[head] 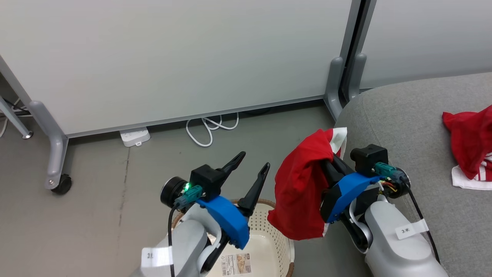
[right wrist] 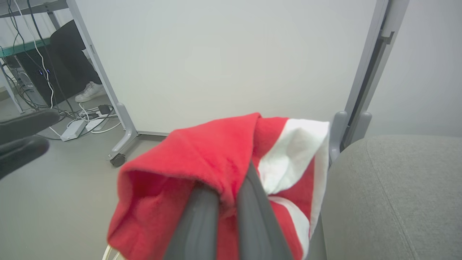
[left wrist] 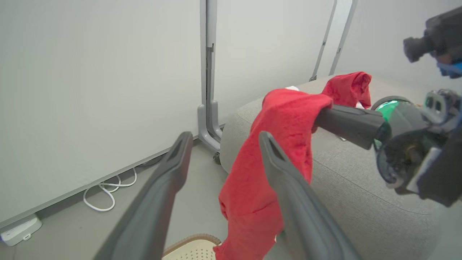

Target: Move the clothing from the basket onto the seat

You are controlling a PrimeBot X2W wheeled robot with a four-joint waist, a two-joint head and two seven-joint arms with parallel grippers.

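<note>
Right hand (right wrist: 229, 191) is clamped on a red garment (head: 303, 188), which hangs beside the seat (head: 407, 127) corner, over the basket (head: 265, 231) rim. Left hand (head: 253, 161), spread and empty, is just beside it. A second garment (head: 471, 142) lies on the seat.

The clothing (head: 303, 192), centre of frame, is bright red soft cloth, matt and faintly napped. Its white trim (right wrist: 292, 155) is smoother cloth. The seat (head: 403, 115), right, is grey woven upholstery with a coarse matt weave. The basket (head: 265, 221), bottom centre, is cream perforated plastic, smooth with a slight sheen, and has a brown woven-look rim. The sticker (head: 236, 264) on its floor is printed paper. The left gripper (head: 254, 159) has dark matt fingers. Its blue bracket (head: 230, 219) is smooth plastic. The floor (head: 96, 200), left, is grey, smooth and matt. The partition panel (head: 173, 57), top, is pale and smooth.
</note>
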